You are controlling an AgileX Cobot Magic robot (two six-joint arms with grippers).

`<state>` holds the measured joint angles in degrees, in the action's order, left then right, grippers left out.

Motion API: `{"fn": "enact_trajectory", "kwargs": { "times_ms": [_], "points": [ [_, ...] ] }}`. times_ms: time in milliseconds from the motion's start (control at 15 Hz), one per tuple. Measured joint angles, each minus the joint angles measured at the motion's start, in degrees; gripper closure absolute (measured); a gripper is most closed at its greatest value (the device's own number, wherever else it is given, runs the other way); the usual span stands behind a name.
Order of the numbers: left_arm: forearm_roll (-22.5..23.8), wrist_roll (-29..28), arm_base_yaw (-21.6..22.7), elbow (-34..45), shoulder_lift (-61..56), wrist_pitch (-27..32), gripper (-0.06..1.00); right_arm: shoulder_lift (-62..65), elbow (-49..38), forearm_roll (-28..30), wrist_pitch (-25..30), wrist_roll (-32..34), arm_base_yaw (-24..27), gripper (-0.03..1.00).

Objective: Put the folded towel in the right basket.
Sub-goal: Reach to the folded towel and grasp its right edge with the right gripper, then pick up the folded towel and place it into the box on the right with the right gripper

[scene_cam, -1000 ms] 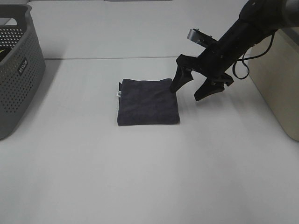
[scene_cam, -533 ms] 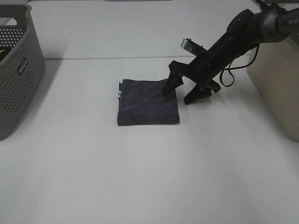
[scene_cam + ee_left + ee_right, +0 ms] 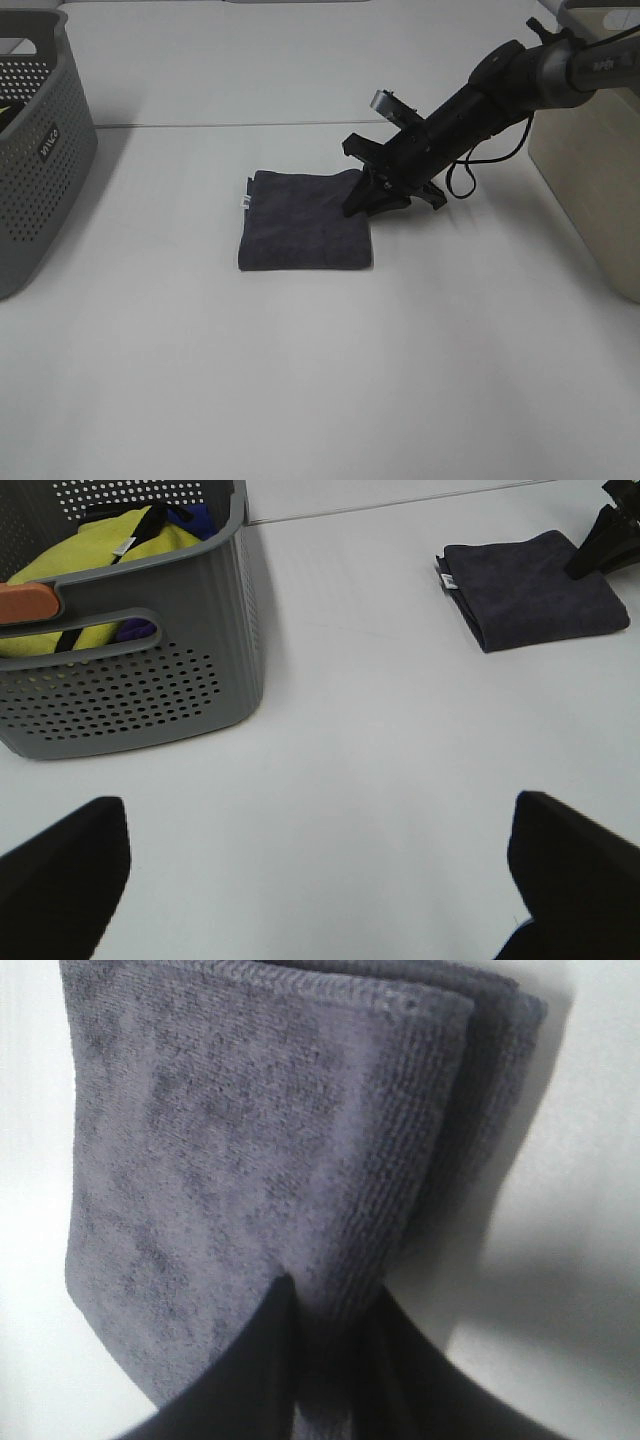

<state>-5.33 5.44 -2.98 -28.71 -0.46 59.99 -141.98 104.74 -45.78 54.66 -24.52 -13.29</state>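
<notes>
Right gripper [image 3: 365,195]: fingers nearly together, clamped on the near edge of the folded towel [image 3: 305,220], low on the tabletop [image 3: 300,380]. Right wrist view confirms it, with a thin fold of towel pinched between the fingertips [image 3: 280,1310] and the rest lying flat beyond the tips.

Left gripper [image 3: 315,815]: spread wide apart, hanging over the tabletop, touching nothing.

Grey perforated basket [image 3: 40,150] sits just ahead of the left gripper, well beyond the towel from the right gripper. Yellow cloth [image 3: 100,550] inside.

Beige basket [image 3: 590,200] sits back along the right arm, apart from the gripper.

Tabletop white, matte, one seam line across.

White lettering [image 3: 50,143] on the grey basket wall, too small to read. Small white tag [image 3: 246,203] on the towel edge farthest from the right gripper, unreadable.
</notes>
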Motion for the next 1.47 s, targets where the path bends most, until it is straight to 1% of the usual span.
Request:
{"fn": "enact_trajectory", "kwargs": {
  "times_ms": [67,267,400,600,867,1000,1067,1200,1267,1333,1400,1467],
  "points": [
    [0.00,0.00,0.00,0.00,0.00,0.00,-0.03,0.00,0.00,0.00,0.00,-0.06,0.00,0.93],
    [0.00,0.00,0.00,0.00,0.00,0.00,-0.03,0.00,0.63,0.00,0.52,-0.06,0.00,0.93],
    [0.00,0.00,0.00,0.00,0.00,0.00,-0.03,0.80,1.72,0.00,2.29,-0.06,0.00,0.93],
    [0.00,0.00,0.00,0.00,0.00,0.00,-0.03,7.22,2.12,1.03,3.55,-0.06,0.00,0.93],
    [0.00,0.00,0.00,0.00,0.00,0.00,-0.03,19.14,2.29,6.13,5.04,0.17,0.11,0.93],
    [0.00,0.00,0.00,0.00,0.00,0.00,-0.03,25.15,2.29,9.40,5.67,1.89,0.92,0.93],
    [0.00,0.00,0.00,0.00,0.00,0.00,-0.03,27.96,2.29,11.00,6.02,2.98,2.01,0.93],
    [0.00,0.00,0.00,0.00,0.00,0.00,-0.03,34.15,2.29,13.12,6.53,4.01,6.30,0.93],
    [0.00,0.00,0.00,0.00,0.00,0.00,-0.03,36.78,2.29,13.52,6.88,4.35,9.51,0.93],
    [0.00,0.00,0.00,0.00,0.00,0.00,-0.03,41.71,2.29,13.87,7.05,4.41,16.27,0.93],
    [0.00,0.00,0.00,0.00,0.00,0.00,-0.03,43.72,2.29,14.27,7.22,4.41,20.40,0.93],
    [0.00,0.00,0.00,0.00,0.00,0.00,-0.03,44.35,2.29,14.44,7.22,4.41,22.46,0.93]
  ]
}}
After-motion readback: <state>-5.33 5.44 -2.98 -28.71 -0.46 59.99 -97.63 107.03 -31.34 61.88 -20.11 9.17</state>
